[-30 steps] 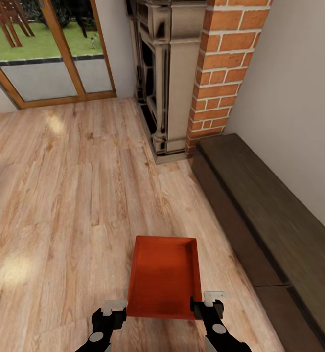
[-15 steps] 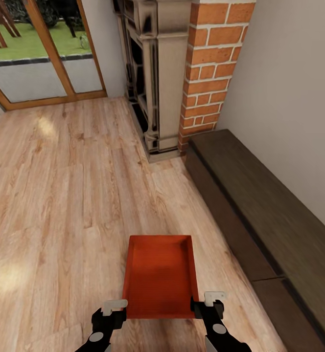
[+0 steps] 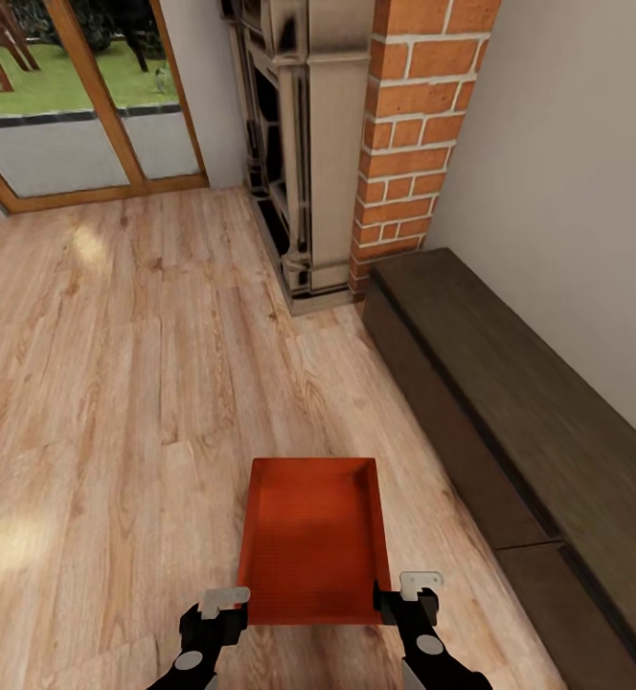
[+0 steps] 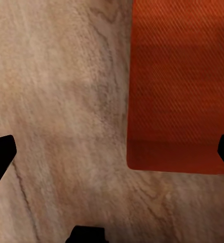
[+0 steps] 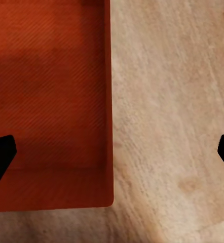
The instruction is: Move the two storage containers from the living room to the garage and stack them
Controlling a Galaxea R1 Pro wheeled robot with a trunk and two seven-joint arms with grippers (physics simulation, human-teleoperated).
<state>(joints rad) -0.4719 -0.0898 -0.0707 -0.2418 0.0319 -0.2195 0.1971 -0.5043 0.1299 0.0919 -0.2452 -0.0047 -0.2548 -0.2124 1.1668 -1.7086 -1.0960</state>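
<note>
Resting on the wood-plank floor (image 3: 117,364) near the dark bench (image 3: 510,412), the storage container (image 3: 313,537) looked rigid, light and smooth-walled, best pinched at its near corners, where the left gripper (image 3: 224,602) and right gripper (image 3: 409,586) stood spread wide, holding nothing.

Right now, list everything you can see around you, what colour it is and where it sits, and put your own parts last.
storage container: one, orange-red, open-topped, over the wood floor between both claws.
wood floor: one, light planks, under and around the container.
brick fireplace column: one, red-orange brick, ahead on the right.
fireplace surround: one, beige and dark, left of the brick.
low bench: one, dark brown, along the right wall.
glass door: one, wood-framed, ahead on the left, grass beyond.
wall: pale, on the right.
left claw: one, black, at the container's near left corner.
right claw: one, black, at its near right corner.
</note>
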